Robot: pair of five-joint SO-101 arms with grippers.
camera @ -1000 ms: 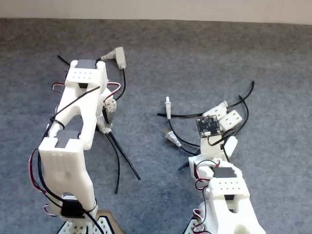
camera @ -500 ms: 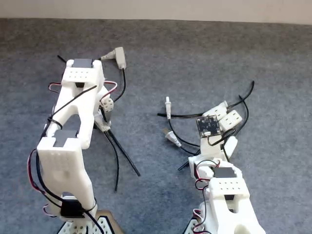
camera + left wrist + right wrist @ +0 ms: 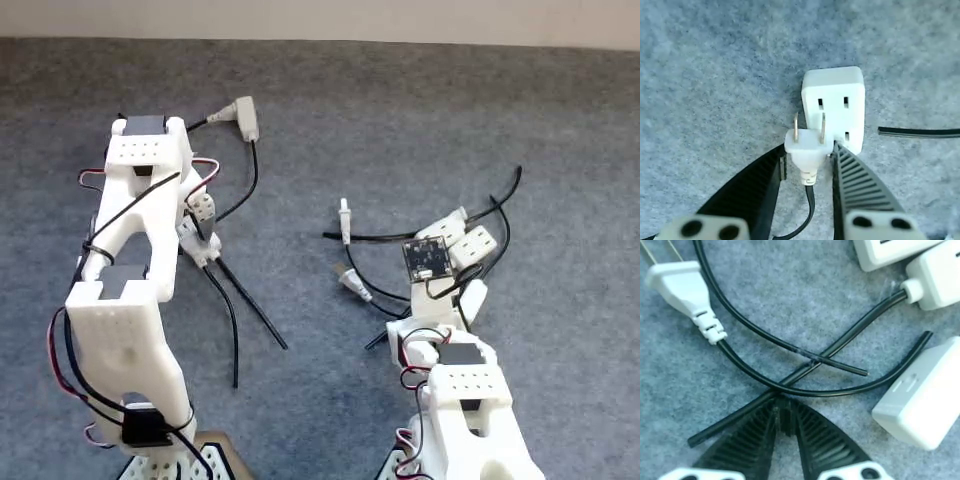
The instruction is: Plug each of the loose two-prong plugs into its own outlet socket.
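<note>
A white two-prong plug (image 3: pixel 805 152) is pinched in my left gripper (image 3: pixel 810 151), which is part open around it. Its prongs point at a white outlet socket (image 3: pixel 833 102) and lie just short of the two slots; one finger touches the socket's corner. From above, this plug (image 3: pixel 197 247) and socket (image 3: pixel 203 207) sit beside the left arm. My right gripper (image 3: pixel 785 417) is shut low over crossing black cables (image 3: pixel 810 360). Another loose plug (image 3: pixel 682 282) lies beyond it, with white sockets (image 3: pixel 922 400) to the side. Two loose plugs (image 3: pixel 345 215) (image 3: pixel 355 285) lie mid-table near a socket cluster (image 3: pixel 465 238).
A grey-white plug (image 3: pixel 243 117) with a black cord lies at the back, left of centre. Black cords (image 3: pixel 235 330) trail over the grey carpet (image 3: pixel 330 120) by the left arm. More cords (image 3: pixel 505 205) loop behind the socket cluster. Open carpet lies at the back right.
The left arm has shifted left and slightly back with the plug in its gripper, and the socket and cords beside it slid along. The right arm has not moved.
</note>
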